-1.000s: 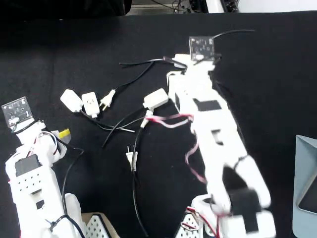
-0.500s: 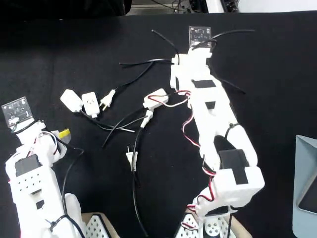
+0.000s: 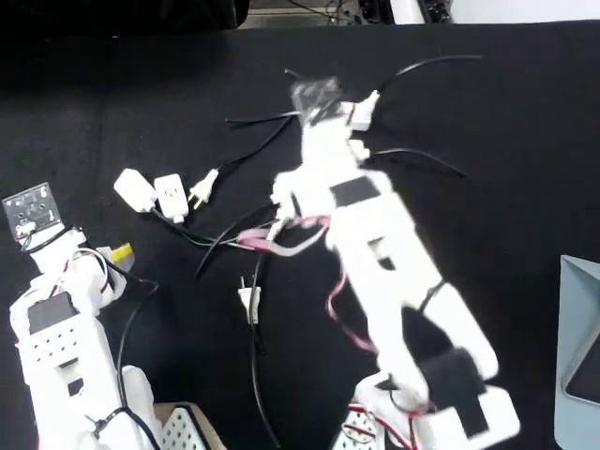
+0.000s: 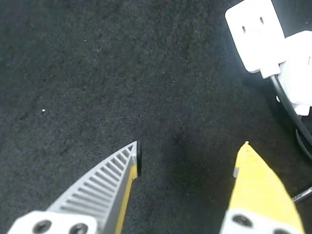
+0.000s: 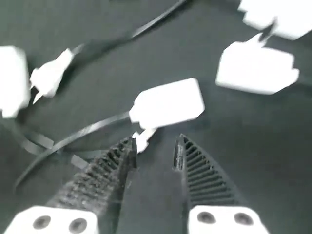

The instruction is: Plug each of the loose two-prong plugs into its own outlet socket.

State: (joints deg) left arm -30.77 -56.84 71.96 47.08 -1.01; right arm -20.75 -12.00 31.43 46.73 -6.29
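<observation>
Black table point(image 3: 525, 112). Right gripper point(image 5: 153, 146) is narrowly open and empty, its tips just beside the centre outlet socket point(image 5: 168, 102), with a white plug point(image 5: 143, 139) touching that socket's edge. Left gripper point(image 4: 190, 151) is wide open and empty, well apart from that socket. Another loose plug point(image 3: 248, 302) lies near it.

White plugs point(image 3: 248, 302), white sockets point(image 3: 172, 195), black cords point(image 3: 258, 119), black table point(image 3: 525, 141).
</observation>
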